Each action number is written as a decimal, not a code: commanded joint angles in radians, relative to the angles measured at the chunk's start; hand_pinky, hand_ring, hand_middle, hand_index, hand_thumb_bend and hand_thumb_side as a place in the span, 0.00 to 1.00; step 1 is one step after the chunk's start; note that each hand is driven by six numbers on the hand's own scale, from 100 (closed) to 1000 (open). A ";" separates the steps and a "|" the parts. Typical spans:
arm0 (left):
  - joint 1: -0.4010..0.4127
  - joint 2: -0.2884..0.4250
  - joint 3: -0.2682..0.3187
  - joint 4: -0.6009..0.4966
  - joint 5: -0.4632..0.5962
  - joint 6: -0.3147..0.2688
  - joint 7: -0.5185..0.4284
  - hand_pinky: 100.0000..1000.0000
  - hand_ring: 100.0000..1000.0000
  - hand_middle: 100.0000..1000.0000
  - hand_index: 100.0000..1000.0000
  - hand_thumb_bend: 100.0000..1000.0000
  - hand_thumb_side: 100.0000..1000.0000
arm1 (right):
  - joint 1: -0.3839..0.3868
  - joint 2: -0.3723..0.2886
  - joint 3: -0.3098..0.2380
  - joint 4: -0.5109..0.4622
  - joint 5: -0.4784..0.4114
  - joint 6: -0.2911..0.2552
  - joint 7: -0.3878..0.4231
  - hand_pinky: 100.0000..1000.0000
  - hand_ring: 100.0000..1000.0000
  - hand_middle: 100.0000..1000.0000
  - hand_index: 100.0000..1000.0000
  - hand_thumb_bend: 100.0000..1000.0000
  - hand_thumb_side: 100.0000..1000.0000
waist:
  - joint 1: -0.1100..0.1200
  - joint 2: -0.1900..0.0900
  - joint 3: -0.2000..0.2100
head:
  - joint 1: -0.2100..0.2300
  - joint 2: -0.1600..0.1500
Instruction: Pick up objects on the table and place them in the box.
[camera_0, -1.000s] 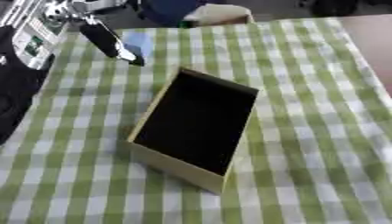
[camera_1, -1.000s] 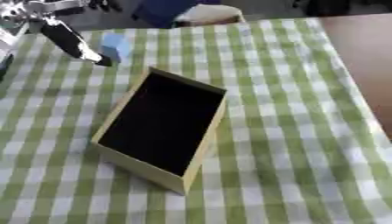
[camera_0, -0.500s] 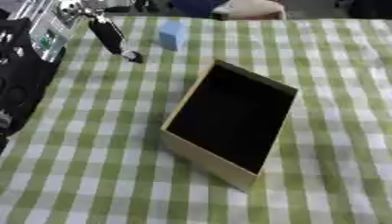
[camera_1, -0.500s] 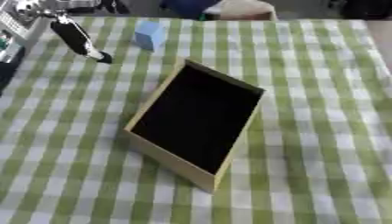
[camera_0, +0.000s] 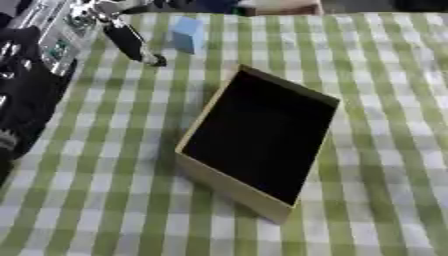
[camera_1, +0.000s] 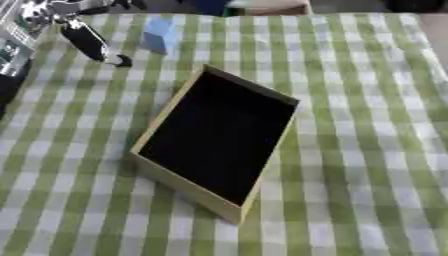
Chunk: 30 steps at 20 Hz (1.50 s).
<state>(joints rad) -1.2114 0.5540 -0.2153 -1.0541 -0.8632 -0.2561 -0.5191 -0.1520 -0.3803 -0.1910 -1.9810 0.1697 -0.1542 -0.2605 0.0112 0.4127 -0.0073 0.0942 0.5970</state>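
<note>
Green-and-white checked tablecloth (camera_0: 385, 150), tan box (camera_0: 229, 186) with black inside, pale blue block (camera_0: 186, 34).

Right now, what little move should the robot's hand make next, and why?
Probably slide the left hand a bit to the right, toward the light blue block. The block stands on the checked cloth just right of the hand, apart from it, and the box looks empty inside, so nothing seems to have gone in yet. Whether the fingers are open cannot be seen.

Two head-mounted eyes, angled down, sharing the box (camera_0: 259, 140) and checked tablecloth (camera_0: 385, 100).
</note>
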 joint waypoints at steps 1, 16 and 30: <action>-0.033 0.012 0.015 -0.005 -0.008 -0.004 0.028 0.82 0.84 0.84 0.91 0.48 0.13 | -0.009 -0.013 -0.010 -0.019 0.003 0.002 -0.001 0.66 0.69 0.64 0.85 0.00 1.00 | 0.001 -0.016 -0.005 | 0.002 -0.017; -0.069 0.009 0.042 0.048 -0.126 0.000 0.078 0.82 0.83 0.84 0.91 0.49 0.09 | -0.031 -0.015 -0.011 -0.019 0.004 -0.001 -0.002 0.66 0.69 0.64 0.85 0.00 1.00 | 0.025 0.012 -0.048 | 0.028 -0.070; -0.093 0.016 0.075 0.105 -0.177 0.023 0.096 0.82 0.83 0.83 0.89 0.41 0.06 | -0.047 -0.012 -0.015 -0.019 0.004 -0.004 -0.007 0.66 0.69 0.64 0.85 0.00 1.00 | 0.039 0.046 -0.071 | 0.066 -0.091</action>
<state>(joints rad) -1.2766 0.5459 -0.1538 -0.9438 -1.0359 -0.2380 -0.4246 -0.1937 -0.3757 -0.1972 -1.9810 0.1705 -0.1566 -0.2635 0.0536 0.4818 -0.0773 0.1551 0.5188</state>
